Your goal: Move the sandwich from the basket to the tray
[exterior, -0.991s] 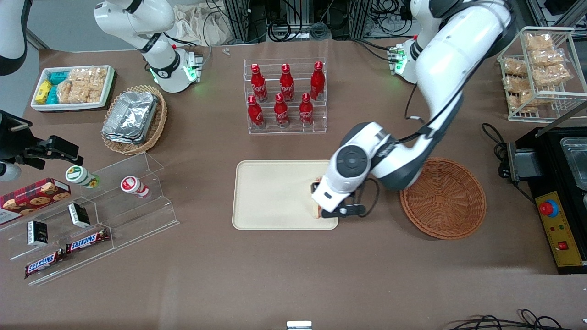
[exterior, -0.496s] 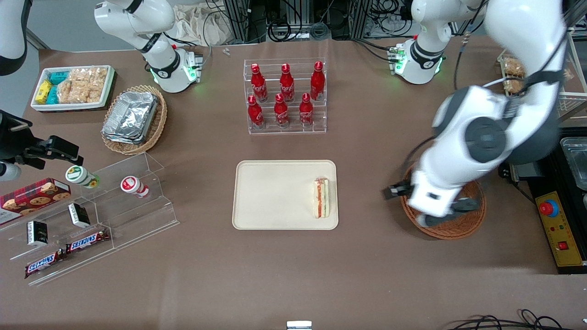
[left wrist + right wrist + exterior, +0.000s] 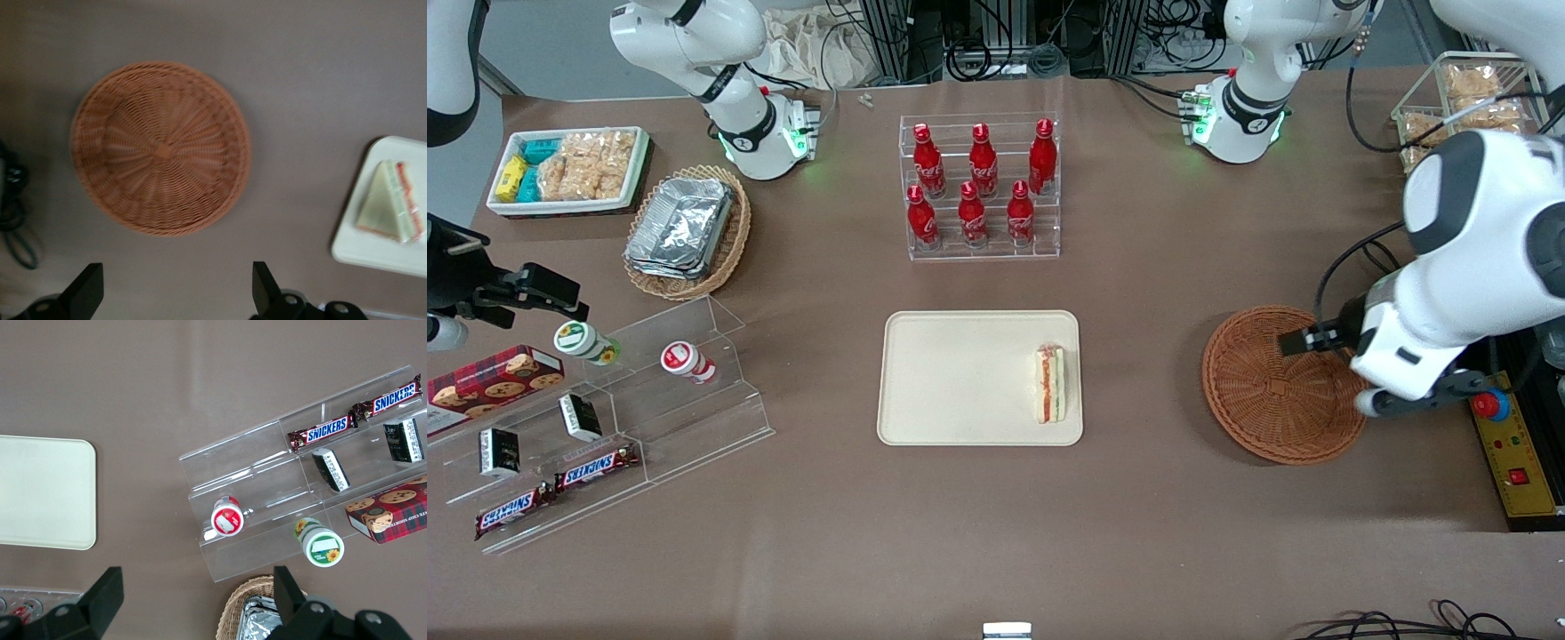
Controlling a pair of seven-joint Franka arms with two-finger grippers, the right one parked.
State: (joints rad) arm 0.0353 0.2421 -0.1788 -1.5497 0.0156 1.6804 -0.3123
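The sandwich lies on the cream tray, close to the tray's end nearest the basket, with its red, orange and green layers showing. It also shows in the left wrist view on the tray. The orange-brown wicker basket is empty, as the left wrist view shows too. My left gripper hangs high above the basket's rim toward the working arm's end of the table. In the left wrist view the gripper is open and empty.
A clear rack of red cola bottles stands farther from the camera than the tray. A clear shelf with snacks and a pale basket of foil containers lie toward the parked arm's end. A black control box sits beside the basket.
The gripper has let go of the sandwich, which stays on the tray. The arm has risen and swung away toward the working arm's end, past the basket's middle.
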